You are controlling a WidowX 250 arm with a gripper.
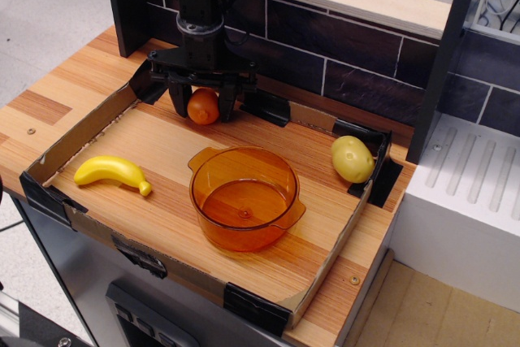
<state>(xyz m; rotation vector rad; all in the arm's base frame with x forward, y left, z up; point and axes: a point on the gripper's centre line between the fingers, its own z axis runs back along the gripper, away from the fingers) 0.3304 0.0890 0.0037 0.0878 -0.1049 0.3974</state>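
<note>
Orange fruit [202, 107] sits at the back of the cardboard tray [81, 129], near its far wall and toward the left corner; it is nearly round, so no long axis or pointing direction can be read. Black gripper [203, 101] comes down from above with 1 finger [180, 98] on each side of the fruit, jaws closed against it. In front of it, mid-tray, stands a transparent orange pot [244, 197], upright and open-topped, with 2 small side handles. Yellow banana [112, 173] lies near the tray's left front, long axis running left to right, stem end pointing right. Yellow-green fruit [352, 158] rests in the right rear corner.
</note>
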